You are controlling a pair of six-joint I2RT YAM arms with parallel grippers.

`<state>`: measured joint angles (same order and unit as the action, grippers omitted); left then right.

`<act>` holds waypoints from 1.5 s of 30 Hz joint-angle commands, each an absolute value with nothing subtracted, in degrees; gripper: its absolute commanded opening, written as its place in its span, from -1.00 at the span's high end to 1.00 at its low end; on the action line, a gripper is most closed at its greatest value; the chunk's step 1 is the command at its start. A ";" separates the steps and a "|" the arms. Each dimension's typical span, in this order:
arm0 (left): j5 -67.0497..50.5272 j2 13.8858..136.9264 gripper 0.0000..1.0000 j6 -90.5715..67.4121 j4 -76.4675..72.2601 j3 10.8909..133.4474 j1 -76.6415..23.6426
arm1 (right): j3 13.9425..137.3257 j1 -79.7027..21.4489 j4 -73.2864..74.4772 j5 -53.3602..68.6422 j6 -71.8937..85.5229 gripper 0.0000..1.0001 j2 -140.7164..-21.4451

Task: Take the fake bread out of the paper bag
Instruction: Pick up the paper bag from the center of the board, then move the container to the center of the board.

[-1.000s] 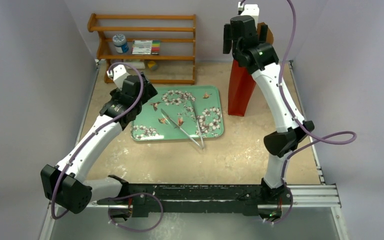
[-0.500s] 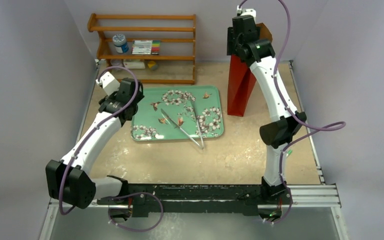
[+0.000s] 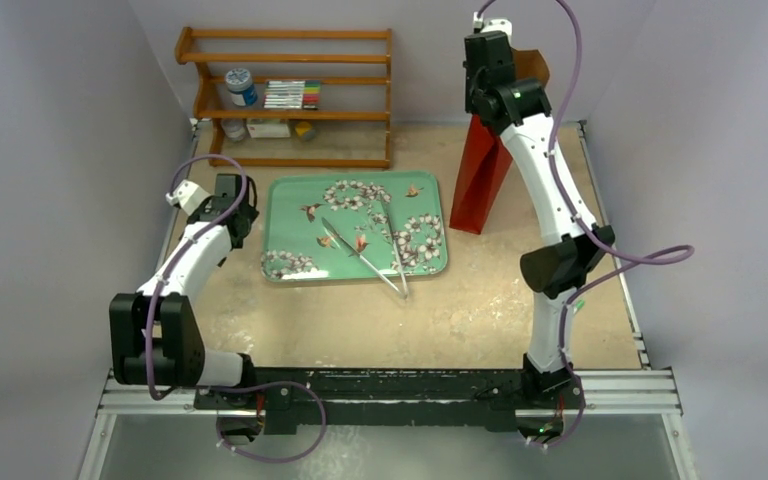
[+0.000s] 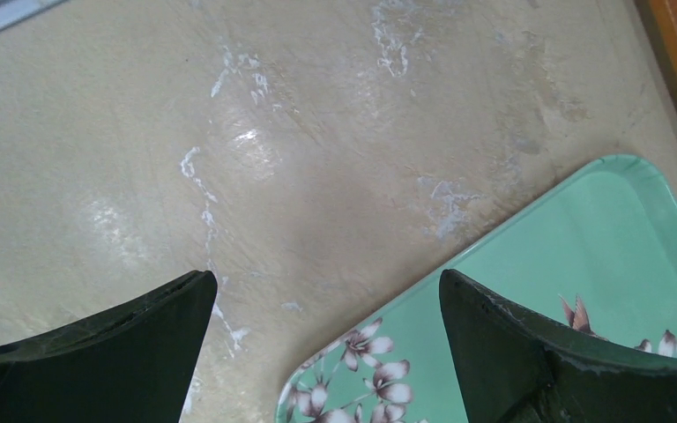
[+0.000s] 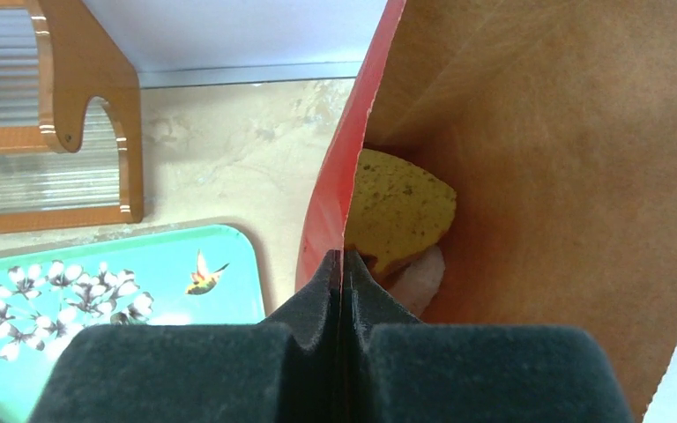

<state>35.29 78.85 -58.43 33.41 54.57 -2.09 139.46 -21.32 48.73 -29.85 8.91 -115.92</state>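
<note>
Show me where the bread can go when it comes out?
The tan table in front of the tray is bare, and so is the tray's left end. Tongs cross its middle. The gap between tray and paper bag is tight.

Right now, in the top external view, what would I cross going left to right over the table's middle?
left gripper → tray, with the tongs lying on it → paper bag
</note>
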 commanded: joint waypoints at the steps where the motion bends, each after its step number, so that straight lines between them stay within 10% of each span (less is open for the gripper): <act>1: 32.34 80.04 -1.00 -62.79 26.79 52.43 -0.54 | 139.23 -21.18 47.53 -33.52 8.31 1.00 -110.37; 45: 23.05 107.94 -0.80 -62.06 16.66 64.15 -12.48 | 143.80 -25.22 36.92 -40.57 3.82 1.00 -97.06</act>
<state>28.93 105.27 -61.34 15.75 62.87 -8.62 140.86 -25.08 44.25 -38.00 5.37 -100.44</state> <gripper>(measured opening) 0.907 0.004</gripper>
